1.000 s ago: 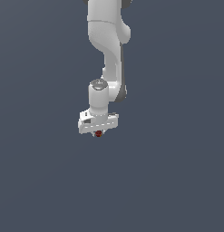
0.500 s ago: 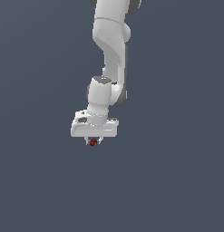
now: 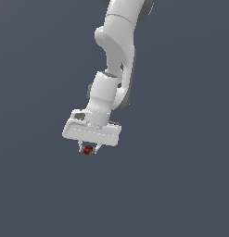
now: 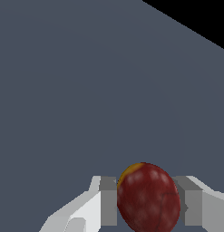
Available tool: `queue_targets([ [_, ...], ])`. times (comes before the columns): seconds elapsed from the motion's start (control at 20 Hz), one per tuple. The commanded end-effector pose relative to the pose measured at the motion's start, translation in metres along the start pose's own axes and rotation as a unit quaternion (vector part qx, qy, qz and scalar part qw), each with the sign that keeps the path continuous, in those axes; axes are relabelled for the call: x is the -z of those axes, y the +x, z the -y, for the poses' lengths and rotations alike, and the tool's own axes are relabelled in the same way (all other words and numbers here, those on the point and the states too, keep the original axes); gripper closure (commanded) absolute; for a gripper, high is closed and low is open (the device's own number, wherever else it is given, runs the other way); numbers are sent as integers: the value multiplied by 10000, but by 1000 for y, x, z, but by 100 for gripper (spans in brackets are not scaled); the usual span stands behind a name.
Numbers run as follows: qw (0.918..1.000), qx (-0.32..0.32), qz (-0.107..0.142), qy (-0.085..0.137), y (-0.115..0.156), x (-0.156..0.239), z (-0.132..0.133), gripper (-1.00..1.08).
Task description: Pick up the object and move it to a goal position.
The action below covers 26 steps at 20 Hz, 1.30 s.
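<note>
The object (image 3: 88,150) is a tiny round dark-red ball with a yellow patch, held just under the white hand of the arm. My gripper (image 3: 88,150) is shut on it, one short finger on each side. In the wrist view the object (image 4: 148,198) fills the gap between the two grey pads (image 4: 108,201), with its yellow patch toward the far side. The gripper (image 4: 148,204) and ball hang above the flat grey surface (image 4: 86,90); I cannot tell how high.
The white arm (image 3: 117,60) comes down from the top of the exterior view. Flat grey ground (image 3: 181,185) lies all around. A black area (image 4: 204,18) beyond the ground's edge shows in one corner of the wrist view.
The arm has carried the held ball toward the exterior view's left and a little lower in the picture. The grip has not changed.
</note>
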<state>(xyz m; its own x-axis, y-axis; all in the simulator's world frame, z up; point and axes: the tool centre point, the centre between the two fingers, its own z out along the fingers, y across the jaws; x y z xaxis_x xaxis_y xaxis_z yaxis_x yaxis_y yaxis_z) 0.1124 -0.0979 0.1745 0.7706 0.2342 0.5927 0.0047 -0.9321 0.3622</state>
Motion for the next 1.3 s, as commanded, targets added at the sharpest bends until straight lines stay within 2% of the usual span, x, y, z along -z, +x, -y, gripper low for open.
queue_targets([
  [0.0,9995,-86,-237,-186,18,6,-10,108],
  [0.3,9946,-292,-777,-623,58,25,-32,108],
  [0.6,9841,-506,-1324,-1069,96,50,-55,108],
  [0.85,9707,-692,-1785,-1453,124,76,-75,108],
  [1.25,9438,-972,-2434,-2014,158,121,-102,108],
])
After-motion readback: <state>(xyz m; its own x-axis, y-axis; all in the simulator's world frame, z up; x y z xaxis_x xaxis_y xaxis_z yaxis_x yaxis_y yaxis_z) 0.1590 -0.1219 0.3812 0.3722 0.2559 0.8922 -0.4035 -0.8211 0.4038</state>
